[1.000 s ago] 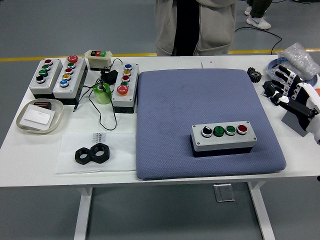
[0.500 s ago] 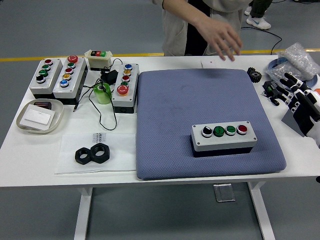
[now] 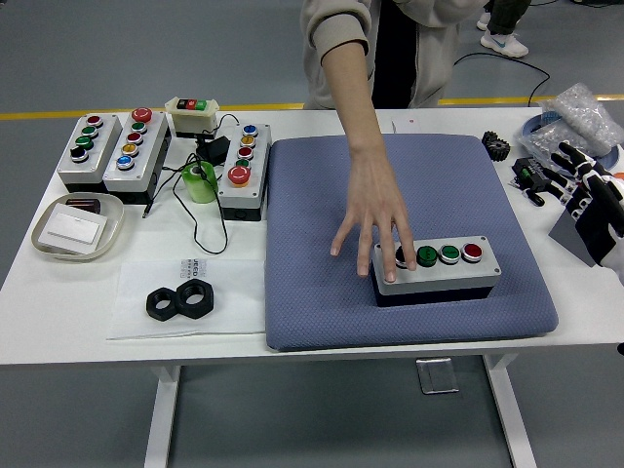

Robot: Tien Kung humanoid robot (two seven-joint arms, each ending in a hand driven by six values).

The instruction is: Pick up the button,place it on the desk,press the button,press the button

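Grey 4-button control box (image 3: 437, 268) w/ black, green, green, red caps sat on blue pad (image 3: 322, 195). Person's hand (image 3: 375, 219) spread over its left end, probably pressing. Right hand (image 3: 588, 190) hovered off-pad, fingers spread.

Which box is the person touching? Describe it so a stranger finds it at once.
Start at the blue-grey pad covering the table's right half. Near its front right corner sits a grey button box, alone on the pad, with the person's hand resting on its left end. Unlike the boxes at the table's far left, its four buttons run sideways: black, green, green, red.
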